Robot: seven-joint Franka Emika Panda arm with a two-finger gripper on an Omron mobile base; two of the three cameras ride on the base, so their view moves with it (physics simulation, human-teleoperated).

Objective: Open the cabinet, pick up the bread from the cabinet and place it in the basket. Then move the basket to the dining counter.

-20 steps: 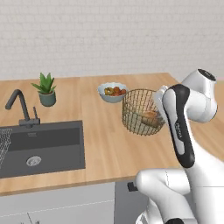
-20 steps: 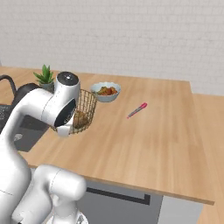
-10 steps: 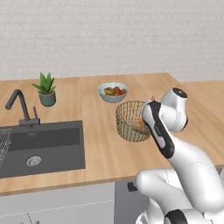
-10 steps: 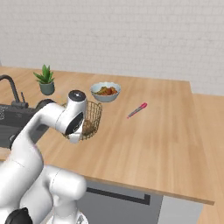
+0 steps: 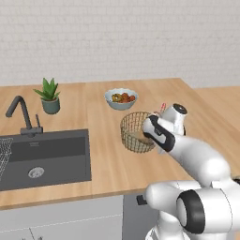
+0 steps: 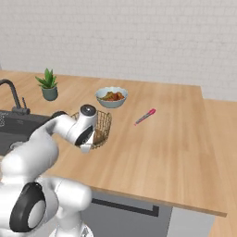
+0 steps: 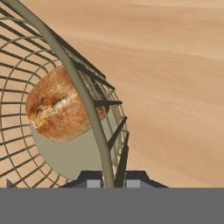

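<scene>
Hand view shows our hand [image 7: 111, 177] pinched narrow on the basket [image 7: 87, 105] rim at bottom centre, bread [image 7: 61, 109] inside at left. We judge the stiff, light wire best gripped there, above the tabletop [image 7: 175, 65].

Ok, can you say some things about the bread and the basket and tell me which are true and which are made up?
1. The bread lies inside the basket. True.
2. The gripper is shut on the basket's rim. True.
3. The basket sits down in the sink. False: it is over the wooden dining counter, to the right of the sink.
4. The bowl of fruit is beyond the basket, nearer the wall. True.
5. The potted plant is inside the basket. False: it stands on the counter behind the sink.
</scene>
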